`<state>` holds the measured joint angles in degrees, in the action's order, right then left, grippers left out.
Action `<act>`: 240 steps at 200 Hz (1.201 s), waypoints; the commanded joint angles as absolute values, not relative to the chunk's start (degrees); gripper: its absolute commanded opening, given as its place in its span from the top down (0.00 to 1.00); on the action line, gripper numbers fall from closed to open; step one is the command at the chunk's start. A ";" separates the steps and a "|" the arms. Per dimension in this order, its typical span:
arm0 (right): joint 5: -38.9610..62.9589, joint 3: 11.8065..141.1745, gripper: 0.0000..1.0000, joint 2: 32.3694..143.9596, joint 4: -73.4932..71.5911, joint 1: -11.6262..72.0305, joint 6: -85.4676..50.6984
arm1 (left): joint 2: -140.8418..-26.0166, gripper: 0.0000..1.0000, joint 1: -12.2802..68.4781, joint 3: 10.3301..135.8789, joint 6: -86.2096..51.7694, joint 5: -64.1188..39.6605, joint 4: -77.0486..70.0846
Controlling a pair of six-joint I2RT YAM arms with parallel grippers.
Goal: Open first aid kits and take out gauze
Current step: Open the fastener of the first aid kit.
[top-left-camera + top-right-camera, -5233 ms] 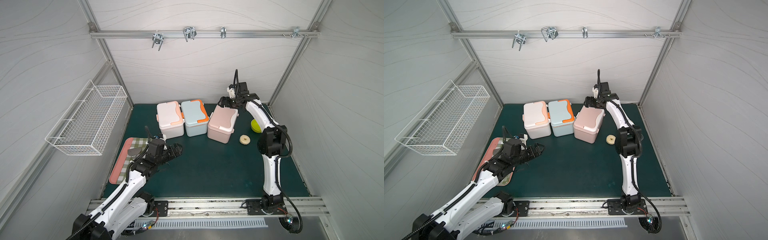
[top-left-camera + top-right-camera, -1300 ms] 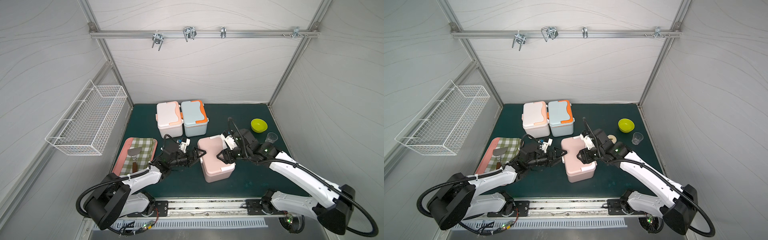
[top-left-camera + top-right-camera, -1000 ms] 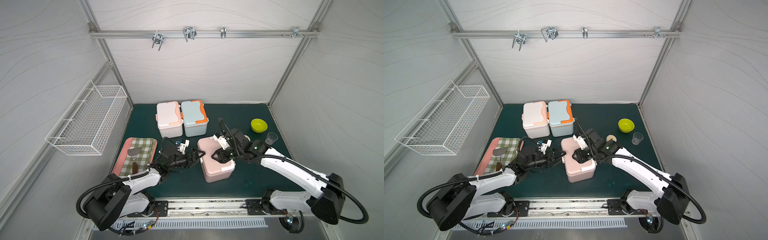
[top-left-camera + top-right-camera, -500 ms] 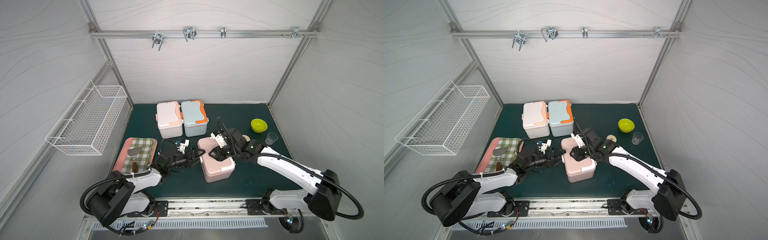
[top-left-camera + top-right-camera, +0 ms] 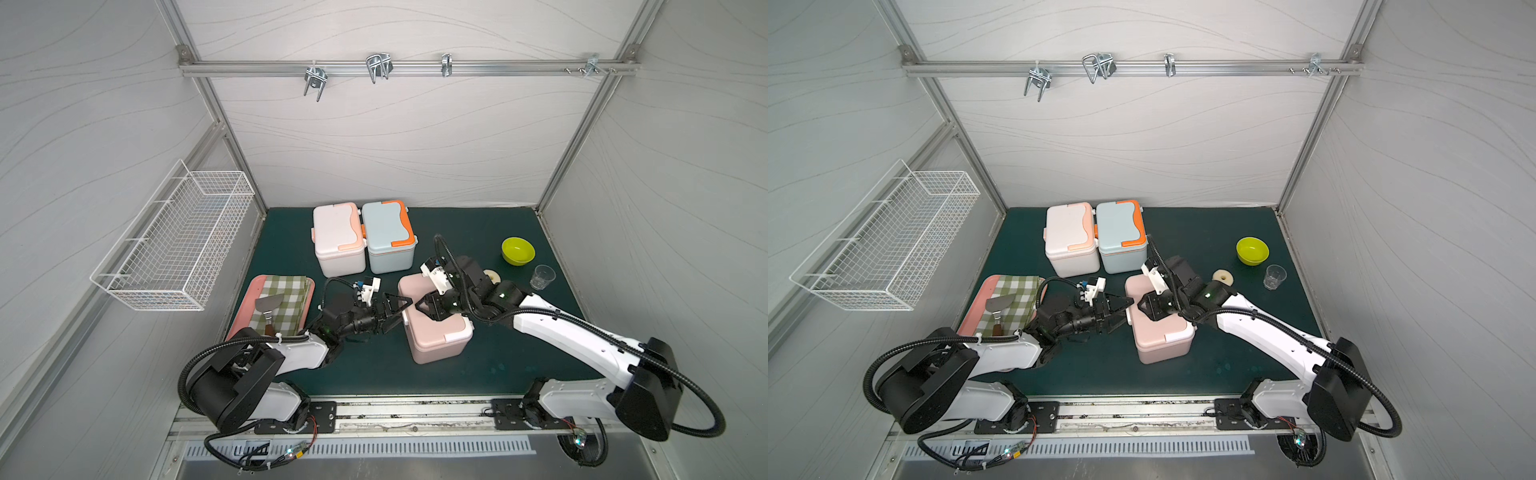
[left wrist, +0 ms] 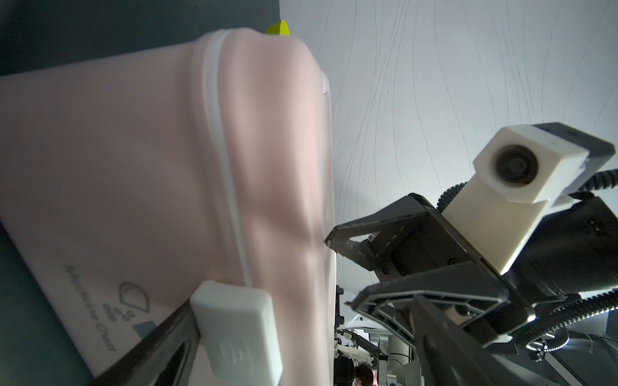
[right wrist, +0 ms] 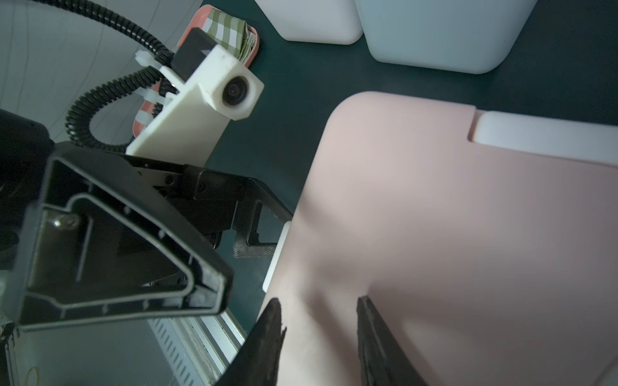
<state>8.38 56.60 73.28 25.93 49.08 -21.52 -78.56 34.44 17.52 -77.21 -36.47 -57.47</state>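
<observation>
The dusty pink first aid kit (image 5: 440, 338) (image 5: 1163, 338) stands shut at front centre. My left gripper (image 5: 404, 312) (image 5: 1128, 311) is open at its left side. One of its fingers lies beside the white clasp (image 6: 240, 320) there, and the pink wall (image 6: 133, 150) sits between the jaws (image 6: 301, 302). My right gripper (image 5: 426, 311) (image 7: 319, 300) rests its tips on the lid (image 7: 451, 234) near that same edge, jaws partly apart and holding nothing. The white kit (image 5: 336, 232) and the pale blue kit (image 5: 386, 228) stand shut at the back. The gauze is hidden.
A pink tray (image 5: 245, 316) with a checked cloth and a spatula lies at the left. At the right stand a green bowl (image 5: 518, 250), a small glass (image 5: 544, 276) and a doughnut. A wire basket (image 5: 178, 245) hangs on the left wall.
The pink kit has come from the back row to front centre. Over the last second my right gripper slid left across its lid; my left gripper stayed at the clasp side.
</observation>
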 commanded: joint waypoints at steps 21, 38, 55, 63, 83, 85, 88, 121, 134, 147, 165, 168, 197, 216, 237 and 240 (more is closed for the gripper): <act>6.20 51.86 0.62 77.07 35.79 49.41 -23.46 | -72.93 0.03 35.07 17.77 -81.87 -38.32 -67.56; 5.94 51.77 0.62 77.69 35.52 49.48 -23.75 | -71.19 0.03 35.02 17.19 -82.68 -38.02 -67.69; 5.61 51.74 0.63 78.58 35.33 49.45 -24.00 | -69.31 0.03 35.07 16.75 -82.61 -37.54 -66.47; 5.57 51.68 0.63 78.98 35.17 49.44 -23.92 | -68.40 0.03 35.02 16.51 -82.25 -37.23 -65.38; 5.67 51.68 0.63 79.39 34.82 49.47 -24.17 | -65.66 0.03 34.98 15.67 -81.19 -36.17 -61.49; 5.75 51.68 0.63 79.48 34.83 49.43 -24.17 | -65.37 0.03 34.98 15.56 -81.03 -36.03 -61.10; 5.72 51.68 0.63 79.51 34.81 49.47 -24.17 | -64.93 0.03 34.96 15.39 -80.80 -35.85 -60.34; 6.60 52.76 0.62 78.65 35.37 49.41 -24.26 | -58.08 0.02 34.65 15.60 -76.45 -32.91 -45.09; 6.81 54.28 0.60 77.61 36.23 49.42 -24.20 | -54.66 0.02 34.34 16.27 -74.33 -31.42 -36.87; 6.56 56.30 0.55 75.97 37.57 49.41 -24.14 | -51.17 0.02 34.28 17.43 -71.81 -28.94 -27.49; 5.61 59.03 0.45 72.96 38.89 49.36 -24.08 | -46.20 0.03 34.23 20.96 -66.94 -24.67 -10.30; 5.40 59.44 0.43 72.50 39.07 49.38 -24.09 | -45.55 0.03 34.27 21.73 -66.14 -23.94 -7.38; 3.69 59.97 0.26 66.75 39.81 47.72 -24.15 | -42.87 0.07 34.62 28.99 -60.64 -19.19 13.09; 3.91 57.47 0.20 62.84 39.48 44.02 -24.50 | -44.57 0.09 36.83 33.38 -59.06 -17.53 19.68; 5.70 53.43 0.18 59.01 38.23 38.77 -24.61 | -48.62 0.09 43.49 39.47 -57.10 -9.97 26.04; 6.10 52.90 0.18 58.57 37.97 37.87 -24.64 | -49.41 0.09 44.51 40.39 -56.86 -8.95 26.68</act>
<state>5.17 56.69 62.26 36.03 42.68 -24.08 -45.69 38.39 33.36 -61.52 -17.87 14.20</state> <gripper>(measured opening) 0.815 0.907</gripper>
